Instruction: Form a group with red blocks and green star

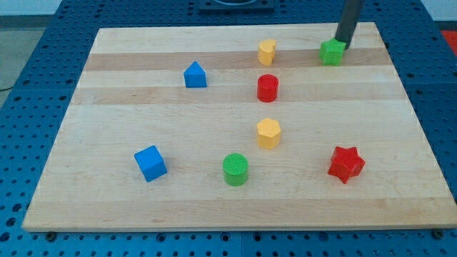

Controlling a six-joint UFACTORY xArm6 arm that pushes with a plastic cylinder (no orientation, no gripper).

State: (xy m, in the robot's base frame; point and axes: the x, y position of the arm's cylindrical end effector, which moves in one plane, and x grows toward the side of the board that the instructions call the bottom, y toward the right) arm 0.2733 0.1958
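A green star (331,52) lies near the top right of the wooden board (143,121). My tip (342,44) stands just at the star's upper right side, touching or almost touching it. A red cylinder (268,88) sits left of and below the star, near the board's middle top. A red star (346,163) lies at the lower right, far below the green star. The three are apart from one another.
A yellow block (267,51) sits above the red cylinder and a yellow hexagon (268,133) below it. A green cylinder (235,169) is at the bottom middle. A blue cube (151,163) is at the lower left and a blue house-shaped block (195,75) at the upper left.
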